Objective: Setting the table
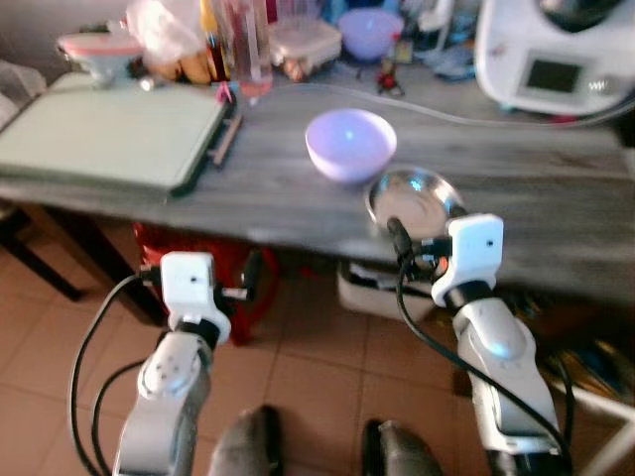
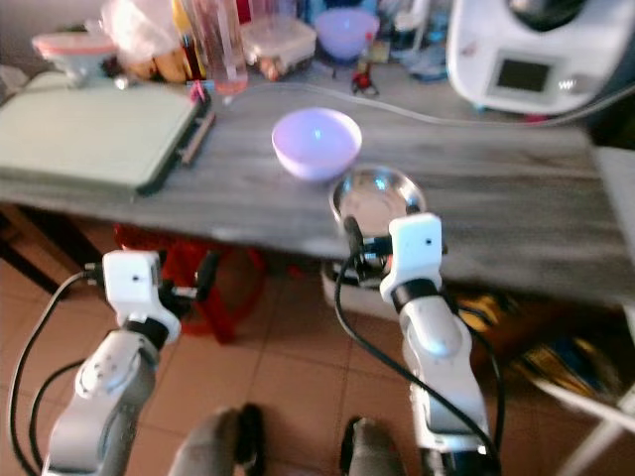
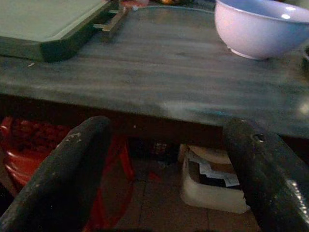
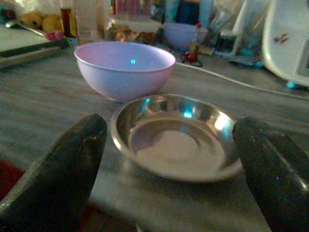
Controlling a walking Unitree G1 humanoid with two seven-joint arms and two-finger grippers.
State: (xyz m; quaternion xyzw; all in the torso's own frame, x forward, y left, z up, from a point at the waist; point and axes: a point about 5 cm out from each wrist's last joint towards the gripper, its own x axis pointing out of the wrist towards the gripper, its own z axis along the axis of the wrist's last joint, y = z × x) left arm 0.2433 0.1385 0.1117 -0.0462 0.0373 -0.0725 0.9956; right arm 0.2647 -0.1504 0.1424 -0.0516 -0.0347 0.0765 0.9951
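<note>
A lavender bowl stands in the middle of the grey wooden table. Just in front of it, near the table's front edge, lies a shallow steel dish, empty. My right gripper is open at the table's edge, with one black finger on each side of the steel dish, not touching it. My left gripper is open and empty, held a little higher than the tabletop and short of its front edge. A flat green board covers the table's left part.
A white appliance stands at the back right. Jars, a glass, a second lavender bowl and a cable crowd the back. Under the table are a red basket and a white box.
</note>
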